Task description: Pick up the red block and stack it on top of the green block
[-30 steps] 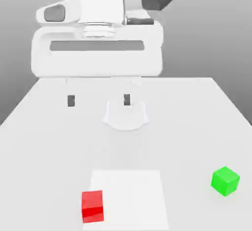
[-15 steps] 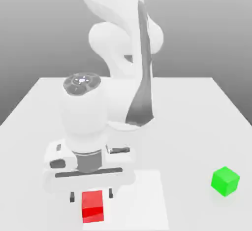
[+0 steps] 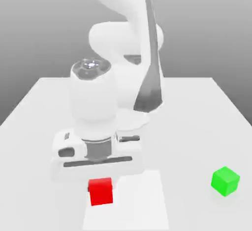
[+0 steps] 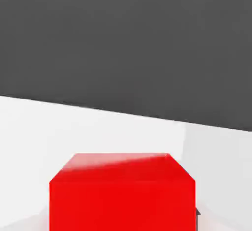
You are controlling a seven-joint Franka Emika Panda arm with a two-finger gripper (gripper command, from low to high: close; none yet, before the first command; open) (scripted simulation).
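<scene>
The red block (image 3: 101,191) sits at the near edge of the counter (image 3: 197,121), toward the exterior view's left, directly under the hand of the arm (image 3: 123,33). Its lower edge looks slightly raised and tilted against the pale square patch (image 3: 140,200) beneath it, though whether it has fully left the surface cannot be told. In the hand view the red block (image 4: 122,193) lies close up beneath the camera, squarely in line with the grasp. The jaws are closed down only to the block's width, and from the block's position right under the hand they appear to be clamped on its sides; the gripper (image 3: 100,188) itself is mostly hidden behind the hand body and the block. The green block (image 3: 225,180) rests alone on the counter, well apart toward the exterior view's right, untouched and with nothing on top. Judgement on progress: approach and grasp look done, lift is at most just starting. Left to do: raise the red block clear, carry it across toward the exterior view's right, line it up over the green block, set it down square, release. Roughly the first third complete.
</scene>
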